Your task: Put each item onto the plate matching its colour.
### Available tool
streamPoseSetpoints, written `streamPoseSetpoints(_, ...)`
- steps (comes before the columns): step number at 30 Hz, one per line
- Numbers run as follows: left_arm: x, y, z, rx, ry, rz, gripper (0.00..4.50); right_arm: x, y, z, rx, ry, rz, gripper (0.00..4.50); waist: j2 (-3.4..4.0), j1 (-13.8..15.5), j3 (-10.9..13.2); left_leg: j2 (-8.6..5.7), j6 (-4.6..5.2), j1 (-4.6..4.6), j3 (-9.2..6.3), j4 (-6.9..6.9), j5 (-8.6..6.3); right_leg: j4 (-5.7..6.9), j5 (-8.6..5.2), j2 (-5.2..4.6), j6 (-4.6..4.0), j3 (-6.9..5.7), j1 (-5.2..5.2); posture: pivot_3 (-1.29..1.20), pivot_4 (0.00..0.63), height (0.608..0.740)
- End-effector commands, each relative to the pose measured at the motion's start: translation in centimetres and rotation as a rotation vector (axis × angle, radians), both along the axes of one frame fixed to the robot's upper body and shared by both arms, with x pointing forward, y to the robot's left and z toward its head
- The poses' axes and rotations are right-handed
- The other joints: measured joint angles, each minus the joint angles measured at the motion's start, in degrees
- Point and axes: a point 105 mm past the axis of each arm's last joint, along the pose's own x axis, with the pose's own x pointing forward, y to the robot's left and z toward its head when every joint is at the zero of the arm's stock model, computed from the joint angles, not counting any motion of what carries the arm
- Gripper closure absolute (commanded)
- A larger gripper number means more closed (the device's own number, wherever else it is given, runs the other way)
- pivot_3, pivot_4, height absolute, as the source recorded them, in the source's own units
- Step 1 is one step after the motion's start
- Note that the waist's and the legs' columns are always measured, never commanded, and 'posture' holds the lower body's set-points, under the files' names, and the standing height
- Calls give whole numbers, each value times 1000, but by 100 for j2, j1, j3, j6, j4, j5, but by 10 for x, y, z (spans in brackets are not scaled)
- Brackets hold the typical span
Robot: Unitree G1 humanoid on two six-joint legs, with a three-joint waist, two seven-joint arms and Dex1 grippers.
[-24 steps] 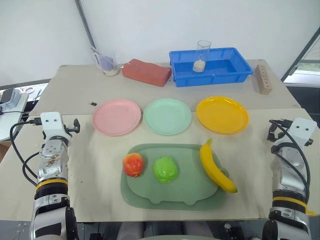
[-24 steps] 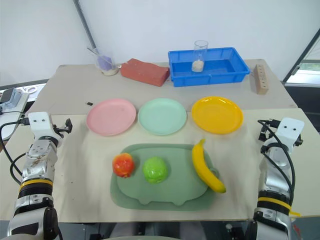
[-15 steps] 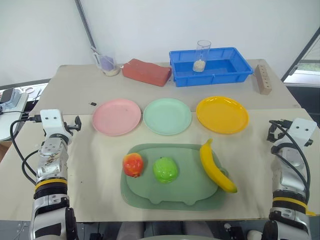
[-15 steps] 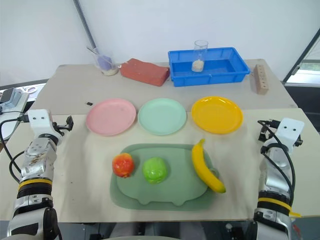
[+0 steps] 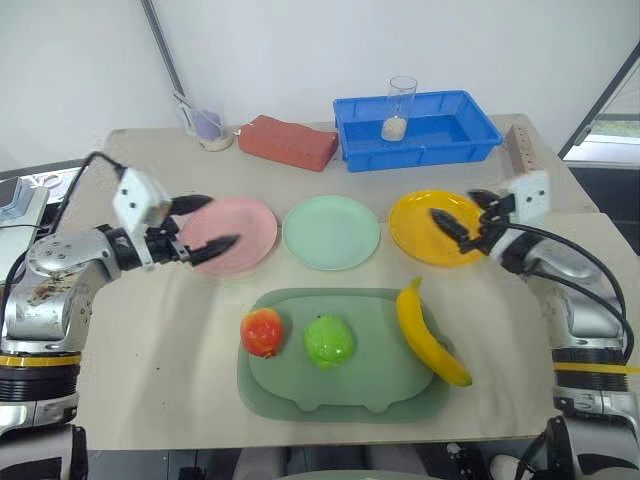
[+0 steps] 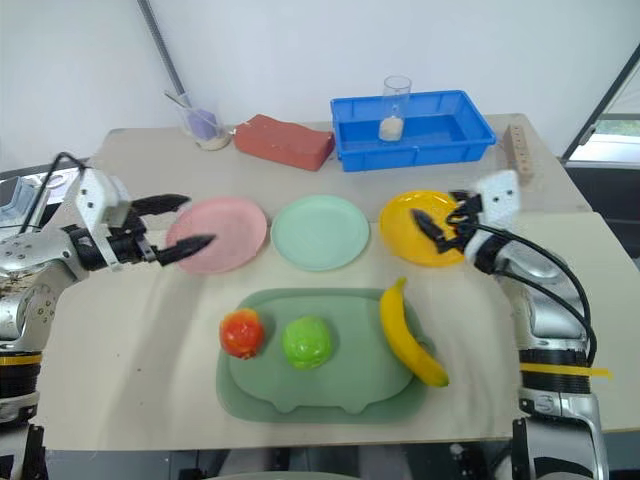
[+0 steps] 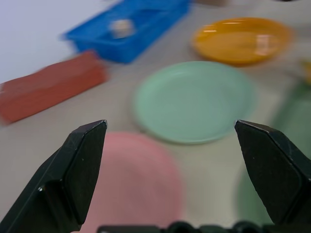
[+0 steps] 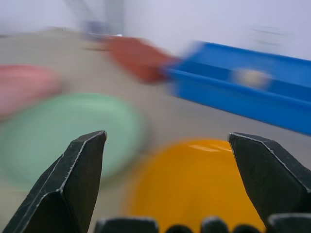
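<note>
pink plate (image 5: pixel 235 232): left rim partly hidden behind the left gripper (image 5: pixel 204 225) fingers
yellow-orange plate (image 5: pixel 437 226): part of its face covered by the right gripper (image 5: pixel 455 222)
glass (image 5: pixel 398 108) contents: too small to identify
right wrist view: blue bin (image 8: pixel 252 87) and plates smeared

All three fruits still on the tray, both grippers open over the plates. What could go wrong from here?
1. The curved yellow banana overhangs the edge of the large rounded green tray; a nudge could tip it off.
2. The red-orange apple-like ball and bright green lumpy fruit lie close together; wide-open left gripper fingers may knock one aside.
3. Both fruits are round and could roll off the shallow pale pink plate or pale mint plate.
</note>
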Motion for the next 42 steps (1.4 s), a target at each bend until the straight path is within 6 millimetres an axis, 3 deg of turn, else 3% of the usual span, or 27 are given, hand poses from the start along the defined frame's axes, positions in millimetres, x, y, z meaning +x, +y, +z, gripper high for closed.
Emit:
streamPoseSetpoints(1,-26,-11,-9,73,71,-167,0,-48,38,5,-13,91,325,69,-8,22,4,2,-1,4,1,0,-1,-1,-6,-1,-9,0,1,0,150,740)
streamPoseSetpoints(5,-49,-12,-35,186,118,-298,0,-83,58,1,-81,163,527,69,-8,45,6,7,-5,0,3,-7,-5,-25,-6,-7,-23,-1,-12,0,150,740)
streamPoseSetpoints(9,-50,-11,-50,240,66,-332,0,-98,68,8,-120,175,625,69,-11,97,15,8,-15,-12,8,-9,-12,-66,-1,-22,-32,-2,-15,0,150,740)
streamPoseSetpoints(15,-46,-14,-72,246,32,-322,0,-104,80,23,-104,145,662,69,-12,156,14,5,-33,-16,77,-12,-24,-73,0,-109,-32,-42,-39,0,150,740)
streamPoseSetpoints(22,-39,-34,-94,191,10,-284,0,-111,80,21,-102,177,666,69,-19,249,8,9,-30,-13,110,0,-22,-67,9,-105,-20,-34,-37,0,150,740)
streamPoseSetpoints(27,-34,-37,-110,251,-28,-291,0,-112,81,23,-89,184,663,69,-19,247,8,13,-27,-6,109,0,-23,-63,12,-96,-12,-36,-36,0,150,740)
streamPoseSetpoints(33,-34,-47,-108,205,-19,-295,0,-110,81,25,-89,189,653,69,-18,247,7,12,-28,-4,110,8,-24,-64,13,-98,-11,-35,-30,0,150,740)
streamPoseSetpoints(38,-35,-51,-98,165,-11,-297,1485,-108,83,28,-78,190,646,0,-18,250,7,11,-28,-8,110,9,-24,-64,13,-99,-11,-37,-30,0,150,740)
streamPoseSetpoints(42,-37,-50,-92,154,5,-293,1536,-107,83,28,-76,188,643,0,-18,245,7,12,-27,-7,110,10,-23,-63,16,-98,-6,-37,-27,0,150,740)
